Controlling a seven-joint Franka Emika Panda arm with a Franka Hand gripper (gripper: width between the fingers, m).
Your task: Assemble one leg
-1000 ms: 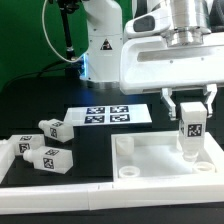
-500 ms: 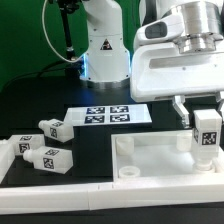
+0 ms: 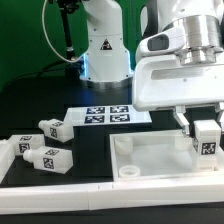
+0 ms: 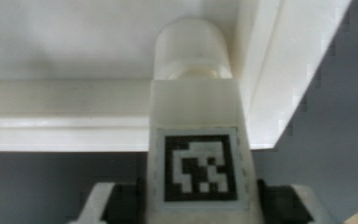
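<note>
**Gripper holds leg in tray corner**

The gripper (image 3: 206, 128) pinches an upright, blocky white leg (image 3: 207, 143) with its square tag facing out. It stands in a corner of the shallow, raised-rim white tabletop (image 3: 150, 181), at the exterior view's right. Three loose legs (image 3: 46, 158) lie outside it.

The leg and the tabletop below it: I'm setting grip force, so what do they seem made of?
The leg: apparently hard white plastic, matte, with smooth uniform faces; its black-and-white tag looks printed or stuck on. The tabletop: seemingly the same matte white plastic, no grain. Moulded or 3D-printed cannot be told.
</note>
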